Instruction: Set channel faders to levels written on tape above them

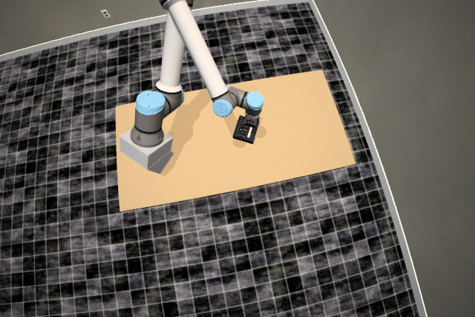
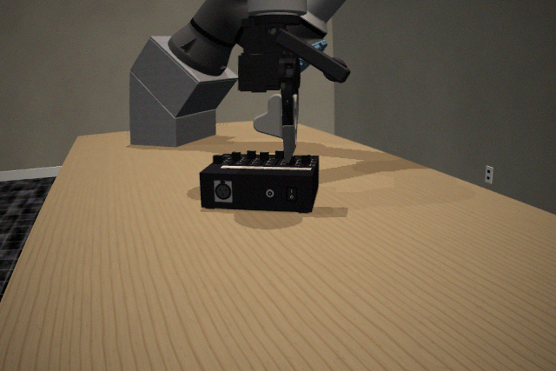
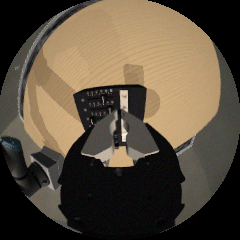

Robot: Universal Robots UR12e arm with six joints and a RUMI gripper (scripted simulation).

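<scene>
The lighting desk [image 2: 259, 182] is a small black box on the wooden table, with a row of fader caps and a white tape strip [image 2: 267, 167] along its top. It also shows in the overhead view [image 1: 246, 129] and in the wrist view [image 3: 107, 107], where the tape [image 3: 123, 102] runs along the desk's right side. My gripper [image 2: 287, 158] is shut, its fingers pressed together and pointing straight down. The tips reach down among the fader caps, right of the middle of the row. In the wrist view the fingers cover the near part of the desk. The tape's writing is too small to read.
The arm's grey base block [image 2: 173, 97] stands behind the desk at the table's far left. The desk's front panel has a round socket [image 2: 222, 190], a small jack and a switch [image 2: 290, 193]. Dark tiled floor [image 1: 230, 260] surrounds the table.
</scene>
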